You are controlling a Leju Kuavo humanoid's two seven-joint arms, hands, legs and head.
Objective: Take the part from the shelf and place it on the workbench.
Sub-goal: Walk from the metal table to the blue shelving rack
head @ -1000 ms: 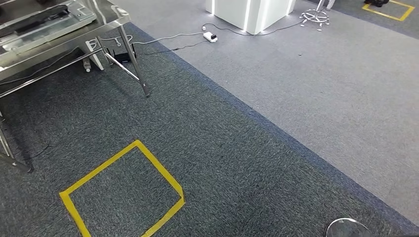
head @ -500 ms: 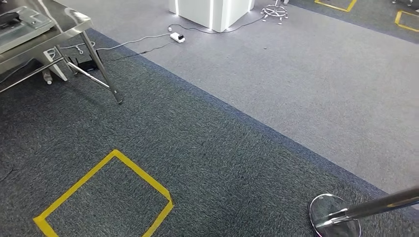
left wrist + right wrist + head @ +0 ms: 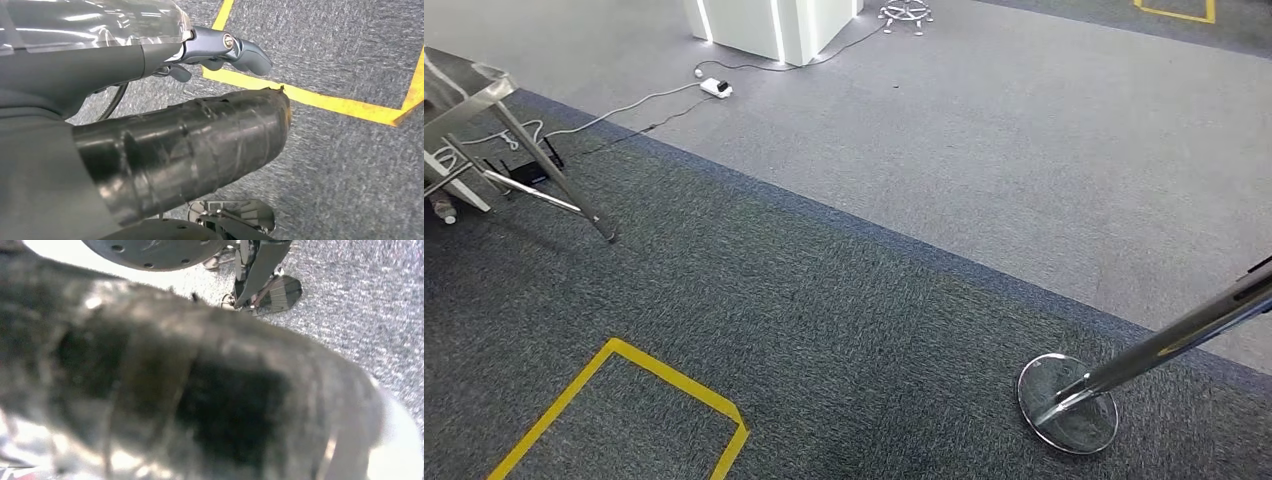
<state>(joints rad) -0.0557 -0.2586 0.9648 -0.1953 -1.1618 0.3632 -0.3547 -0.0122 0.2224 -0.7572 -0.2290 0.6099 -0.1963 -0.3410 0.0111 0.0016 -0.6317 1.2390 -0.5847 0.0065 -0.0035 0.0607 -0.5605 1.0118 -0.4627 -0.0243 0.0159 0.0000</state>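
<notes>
While you walk between stations, the worktop [image 3: 464,85] sits at 10 o'clock; turn away from it next. The left robot hand's grip is open; the right's cannot be told.

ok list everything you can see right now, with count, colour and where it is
steel table: one, silver, far left, partly out of frame
yellow tape square: one, on dark carpet, near left
stanchion post and base: one, chrome, near right
power strip: one, white, on light carpet, far
white lit pedestal: one, top centre
yellow tape outline: one, top right
left hand: grey, above the tape; open
right hand: dark, blurred
</notes>
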